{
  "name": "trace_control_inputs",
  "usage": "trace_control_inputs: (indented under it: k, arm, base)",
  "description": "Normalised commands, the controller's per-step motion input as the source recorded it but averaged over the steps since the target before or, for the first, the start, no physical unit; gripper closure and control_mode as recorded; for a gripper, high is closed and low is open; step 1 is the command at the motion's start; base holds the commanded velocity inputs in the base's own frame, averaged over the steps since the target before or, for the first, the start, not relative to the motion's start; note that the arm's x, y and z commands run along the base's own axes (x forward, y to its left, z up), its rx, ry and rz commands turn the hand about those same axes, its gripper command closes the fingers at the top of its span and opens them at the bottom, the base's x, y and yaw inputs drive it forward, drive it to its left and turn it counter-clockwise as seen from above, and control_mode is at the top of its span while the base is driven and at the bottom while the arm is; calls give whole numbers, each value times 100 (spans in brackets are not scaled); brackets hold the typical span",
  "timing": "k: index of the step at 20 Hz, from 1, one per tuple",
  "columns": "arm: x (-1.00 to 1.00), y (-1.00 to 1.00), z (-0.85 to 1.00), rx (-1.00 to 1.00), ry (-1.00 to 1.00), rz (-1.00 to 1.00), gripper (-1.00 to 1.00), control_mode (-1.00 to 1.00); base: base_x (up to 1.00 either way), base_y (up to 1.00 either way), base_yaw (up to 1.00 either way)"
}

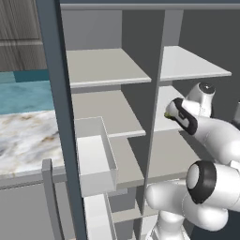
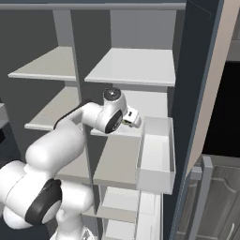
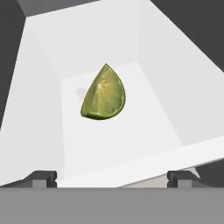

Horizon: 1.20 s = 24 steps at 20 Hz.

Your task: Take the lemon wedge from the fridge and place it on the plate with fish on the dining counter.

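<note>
The fridge (image 1: pixel 54 93) stands open, showing pale grey shelves. On its middle right shelf lies the lemon wedge (image 3: pixel 103 94), yellow-green, cut face up, with pale walls around it. It also shows as a small yellow-green speck (image 1: pixel 166 114) just ahead of my hand. My gripper (image 3: pixel 111 179) is open and points at the wedge from a short distance, its fingertips (image 3: pixel 41 178) wide apart and touching nothing. In the right base view my hand (image 2: pixel 132 117) reaches over that shelf. The marble dining counter (image 1: pixel 28 136) lies left of the fridge. The plate is out of view.
A pale door bin (image 1: pixel 96 154) juts out on the left door and another (image 2: pixel 157 154) close to my hand on the right door. A vertical divider (image 1: pixel 154 93) splits the shelves. Grey wood-grain cupboards (image 1: pixel 18 23) stand at upper left.
</note>
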Motion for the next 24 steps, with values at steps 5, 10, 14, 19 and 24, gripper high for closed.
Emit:
trace_control_inputs:
  k: [5,10,14,19,24]
  arm:
    - [13,32,0,0,-6,0,-100,-100]
    - [24,24,1,0,0,0,-100,-100]
    - [25,-11,-1,0,0,0,-100,-100]
    - [26,-18,-2,0,0,0,-100,-100]
    - [21,-20,-4,0,0,0,-100,-100]
  base:
    - [0,0,0]
    - [0,0,0]
    - [0,0,0]
    - [0,0,0]
    - [0,0,0]
